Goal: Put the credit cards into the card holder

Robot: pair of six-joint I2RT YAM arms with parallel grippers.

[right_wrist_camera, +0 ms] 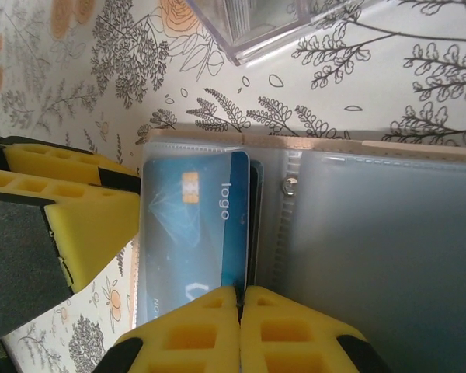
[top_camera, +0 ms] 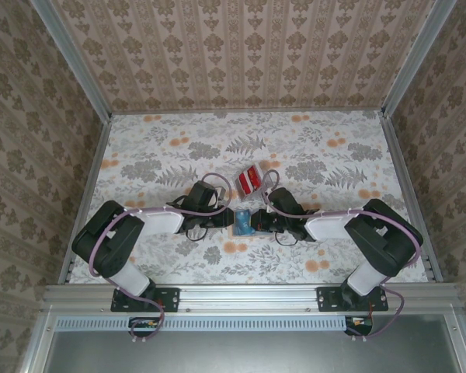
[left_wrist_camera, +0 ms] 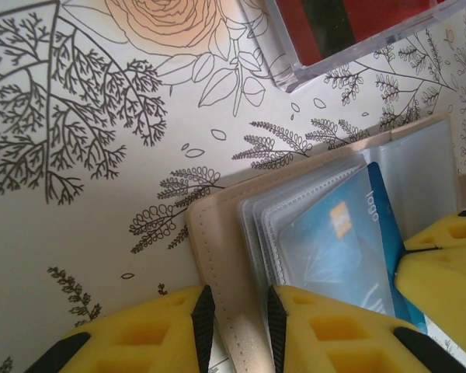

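Left claw [left_wrist_camera: 238,322] part open, right claw [right_wrist_camera: 239,311] tight on card holder [left_wrist_camera: 217,241]; clear box [left_wrist_camera: 299,76] beside.

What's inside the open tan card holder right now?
Inside the tan folding card holder, a blue card printed "logo" sits partly among clear plastic sleeves. The right gripper pinches one end, covering it.

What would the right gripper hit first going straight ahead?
The right gripper pinches the blue card in the card holder, so that comes first; beyond it, likely the clear box, depth unclear.
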